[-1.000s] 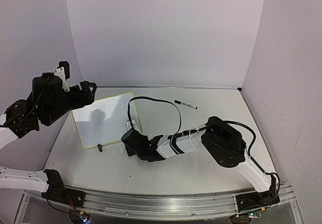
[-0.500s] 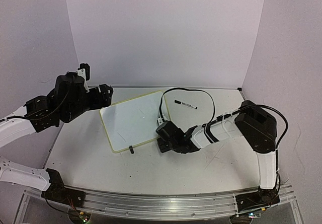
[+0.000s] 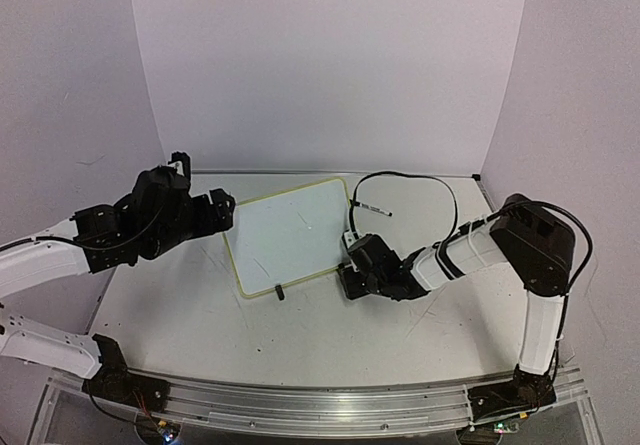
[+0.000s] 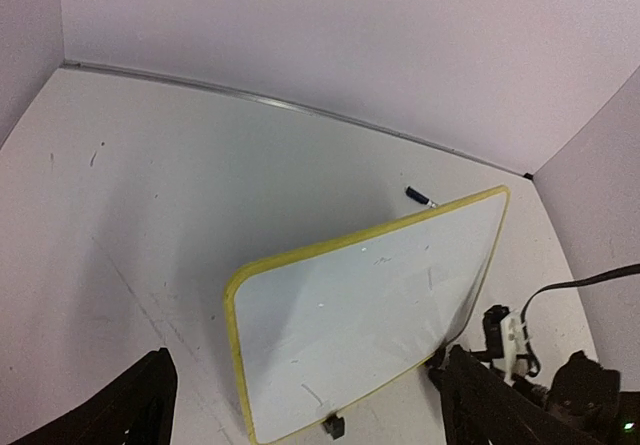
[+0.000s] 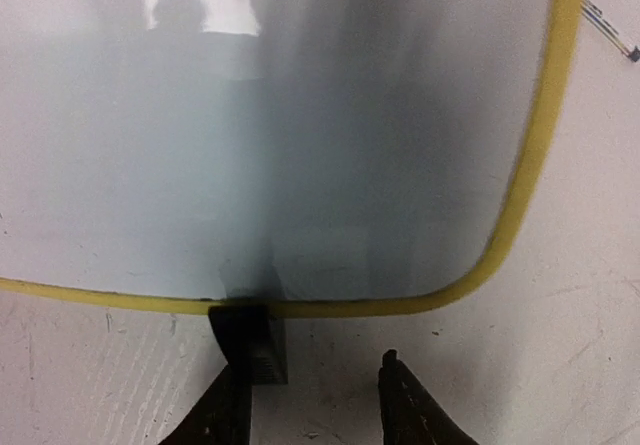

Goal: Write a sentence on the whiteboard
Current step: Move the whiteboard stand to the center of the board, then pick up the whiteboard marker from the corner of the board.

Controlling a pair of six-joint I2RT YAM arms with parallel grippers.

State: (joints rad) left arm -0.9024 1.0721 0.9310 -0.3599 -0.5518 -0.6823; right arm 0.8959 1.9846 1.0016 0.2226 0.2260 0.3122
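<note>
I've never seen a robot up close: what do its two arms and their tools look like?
Both arms are white tubes joined by bulky black joints. The left arm ends in a black tool with two dark fingers. The right arm has black bands round its white forearm and a black cable looping above it; its tool has two black, tapering fingers.

Board (image 3: 290, 235): white face, pale yellow-green frame, black clip foot (image 3: 281, 292). Marker (image 3: 369, 207): black, white label. Worktop (image 3: 200, 315): off-white, grey scuffs. My arms (image 3: 470, 255): white links, black joints. Walls (image 3: 320, 65): pale lilac.
</note>
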